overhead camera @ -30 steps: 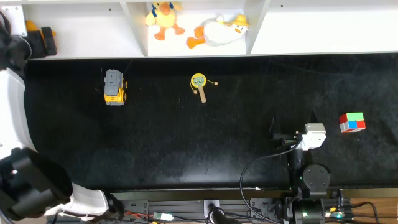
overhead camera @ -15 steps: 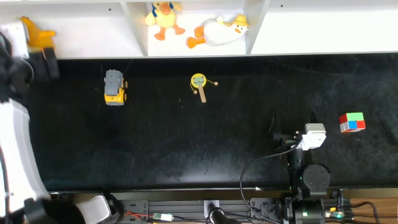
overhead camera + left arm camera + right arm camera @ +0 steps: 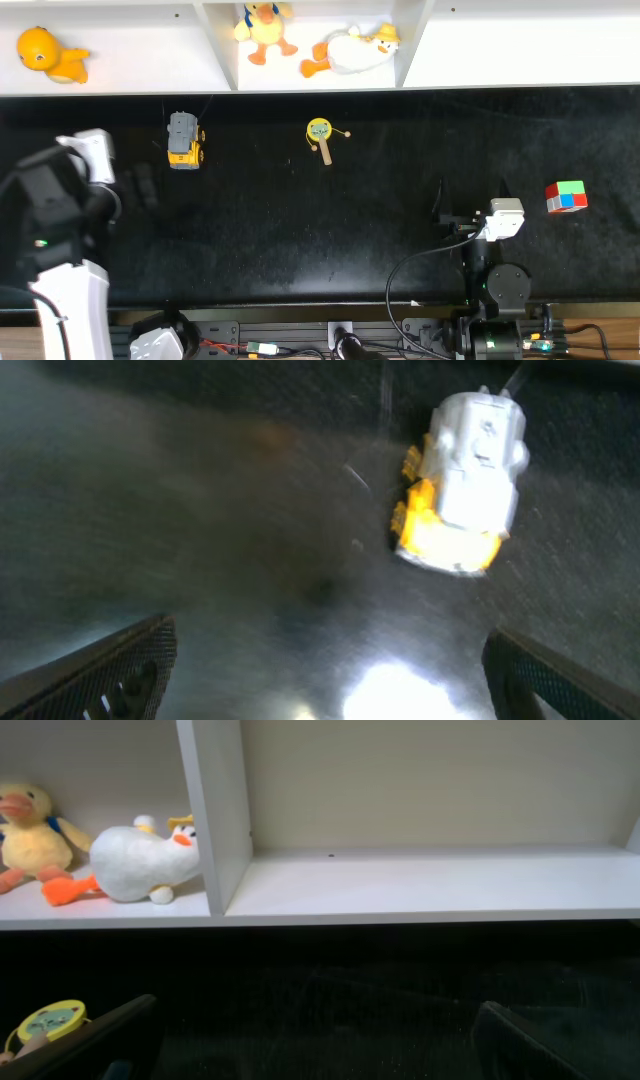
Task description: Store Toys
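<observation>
Left of the rattle (image 3: 321,135) lies the truck (image 3: 184,139), cube (image 3: 566,197) far right.

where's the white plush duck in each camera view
Top view: the white plush duck lies at the right end of the middle compartment of the shelf.
Left wrist view: not in this picture.
Right wrist view: the duck lies on the shelf next to the white divider.
Shared landmark: the yellow plush duck in the same compartment, seen from the top and from the right wrist.

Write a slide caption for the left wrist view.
Left gripper, jaws open, over the black mat, grey-and-yellow toy truck close by.
</observation>
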{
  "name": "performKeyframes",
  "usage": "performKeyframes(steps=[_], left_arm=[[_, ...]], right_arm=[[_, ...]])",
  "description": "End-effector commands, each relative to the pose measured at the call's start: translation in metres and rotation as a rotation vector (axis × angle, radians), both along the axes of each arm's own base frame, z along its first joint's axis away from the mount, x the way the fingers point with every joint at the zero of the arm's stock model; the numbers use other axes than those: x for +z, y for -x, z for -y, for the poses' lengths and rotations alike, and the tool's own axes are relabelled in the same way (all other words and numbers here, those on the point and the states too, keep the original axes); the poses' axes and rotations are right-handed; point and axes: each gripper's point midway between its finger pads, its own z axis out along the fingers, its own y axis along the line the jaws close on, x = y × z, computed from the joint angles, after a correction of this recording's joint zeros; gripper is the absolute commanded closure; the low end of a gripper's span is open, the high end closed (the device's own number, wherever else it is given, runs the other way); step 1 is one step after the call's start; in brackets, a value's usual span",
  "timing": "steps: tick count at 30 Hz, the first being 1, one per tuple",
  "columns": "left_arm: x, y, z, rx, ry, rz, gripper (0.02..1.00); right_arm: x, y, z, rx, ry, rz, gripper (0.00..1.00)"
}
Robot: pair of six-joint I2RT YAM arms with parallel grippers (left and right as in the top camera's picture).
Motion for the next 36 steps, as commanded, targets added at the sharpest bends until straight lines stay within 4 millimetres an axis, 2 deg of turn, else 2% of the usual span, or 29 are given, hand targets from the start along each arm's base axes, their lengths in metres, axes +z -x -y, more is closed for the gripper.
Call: performKeyframes(steps=[1,8,13,18,25,29,36], left_arm=[[-0.02,-0.004,0.032,-0.018,0.089,0.02,0.02],[-0.028,-0.037,0.067,-0.071,0.106,0.083,0.02],[-0.044,-0.053,0.082,-0.112,0.106,0.063,0.02],[-0.066,-0.061,0.071,-0.07,0.053,0.019,0.02],[-0.074,-0.07,0.062,-0.051,0.003,0.02,0.025],[-0.076,-0.075,0.062,-0.052,0.002,0.028,0.163],[-0.081,-0.079,0.062,-0.065,-0.009,0.029,0.301]], right_arm=[[-0.003,0.0,0.002,-0.01,-0.004,0.001,0.005],[-0.003,0.0,0.002,-0.01,-0.004,0.001,0.007],[-0.003,0.0,0.002,-0.01,-0.004,0.001,0.001],[-0.003,0.0,0.002,-0.01,-0.004,0.001,0.007],[-0.003,0.0,0.002,-0.01,-0.004,0.001,0.007],[-0.003,0.0,0.002,-0.01,-0.004,0.001,0.005],[-0.003,0.0,0.002,-0.01,-0.004,0.001,0.007]])
